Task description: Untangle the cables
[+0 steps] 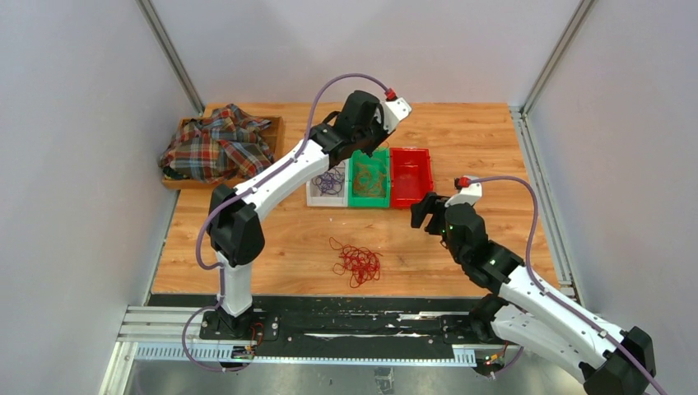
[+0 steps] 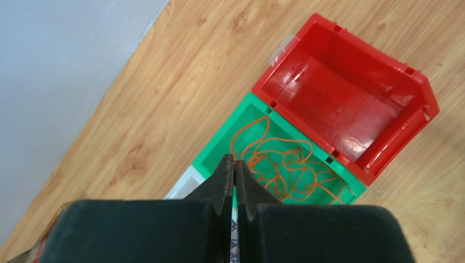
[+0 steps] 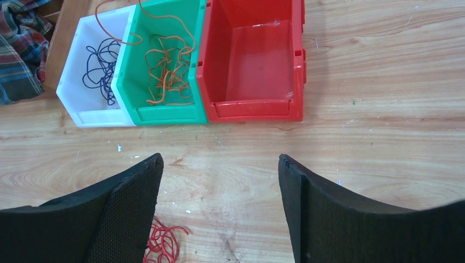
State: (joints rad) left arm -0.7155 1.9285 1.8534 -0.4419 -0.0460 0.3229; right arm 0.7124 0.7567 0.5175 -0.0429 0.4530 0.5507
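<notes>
The cables lie in three lots. A red clump [image 1: 355, 263] rests loose on the table, also showing at the lower left of the right wrist view [image 3: 162, 241]. Purple cables [image 3: 101, 63] lie in a white bin [image 3: 70, 82]. Orange cables [image 2: 285, 167] fill a green bin [image 2: 216, 145]. My left gripper [image 2: 234, 162] hangs over the green bin [image 1: 368, 197], jaws shut, with an orange strand running up to its tips. My right gripper [image 3: 219, 161] stands open above bare wood, in front of the bins and to the right of the red clump [image 3: 162, 241], with nothing between its fingers.
A red bin [image 1: 411, 177] stands to the right of the green one, with nothing in it. A plaid cloth [image 1: 216, 144] lies in a wooden tray [image 1: 276, 123] at the back left. Grey walls enclose the table on three sides.
</notes>
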